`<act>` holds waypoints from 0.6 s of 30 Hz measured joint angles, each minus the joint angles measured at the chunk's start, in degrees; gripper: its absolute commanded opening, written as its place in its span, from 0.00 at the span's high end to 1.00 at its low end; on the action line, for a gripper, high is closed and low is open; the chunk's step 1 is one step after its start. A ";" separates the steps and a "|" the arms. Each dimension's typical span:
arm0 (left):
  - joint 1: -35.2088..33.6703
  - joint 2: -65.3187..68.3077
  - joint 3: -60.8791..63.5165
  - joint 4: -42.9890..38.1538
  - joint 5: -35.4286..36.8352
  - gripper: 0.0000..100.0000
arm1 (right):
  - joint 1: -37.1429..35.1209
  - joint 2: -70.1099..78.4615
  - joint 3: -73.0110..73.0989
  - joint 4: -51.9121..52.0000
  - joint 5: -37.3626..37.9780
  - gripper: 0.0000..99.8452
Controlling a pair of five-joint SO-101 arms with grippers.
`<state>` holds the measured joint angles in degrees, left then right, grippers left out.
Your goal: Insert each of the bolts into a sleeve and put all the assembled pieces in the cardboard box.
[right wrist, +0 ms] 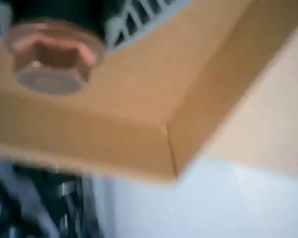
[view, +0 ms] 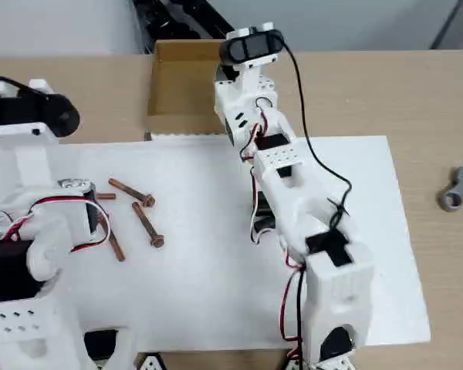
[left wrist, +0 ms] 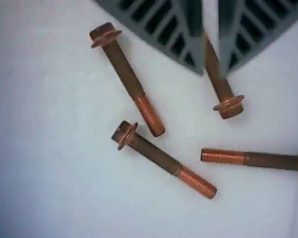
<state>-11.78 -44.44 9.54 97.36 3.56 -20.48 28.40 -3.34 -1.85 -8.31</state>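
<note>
Several copper bolts lie on the white foam sheet [view: 216,270]: one [view: 132,192], another [view: 148,224], a third [view: 116,247]. In the left wrist view my left gripper [left wrist: 211,69] has its grey jaws slightly apart over the shank of a fourth bolt [left wrist: 224,96], which rests on the foam; three loose bolts [left wrist: 126,79] [left wrist: 165,159] [left wrist: 253,159] lie around it. My right arm [view: 289,166] stretches to the cardboard box [view: 181,85]. Over the box floor [right wrist: 139,99], my right gripper [right wrist: 54,17] is shut on a bolt with a copper head [right wrist: 52,52] and a greyish ring beneath it.
A grey sleeve-like part [view: 457,187] lies on the wooden table, off the foam at the right. The box stands at the foam's far edge. Dark equipment [view: 170,19] sits behind the box. The foam between the two arms is bare but for the bolts.
</note>
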 measured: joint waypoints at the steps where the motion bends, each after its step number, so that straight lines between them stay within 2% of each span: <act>1: -0.35 0.00 0.00 0.18 0.00 0.99 | 0.18 1.76 -1.32 0.62 0.00 0.97; 5: -1.58 -0.09 1.76 0.35 -0.35 0.99 | 1.49 6.51 -5.27 1.41 -0.09 0.86; 13: -7.56 0.00 7.56 -1.32 -0.44 0.99 | 2.37 7.82 -6.77 3.60 -0.09 0.86; 18: -14.24 0.00 13.89 -5.45 0.53 0.88 | 2.55 7.82 -6.77 3.78 -0.09 0.85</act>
<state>-26.02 -44.44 23.43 91.91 4.09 -17.93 36.22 -10.11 1.93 -8.40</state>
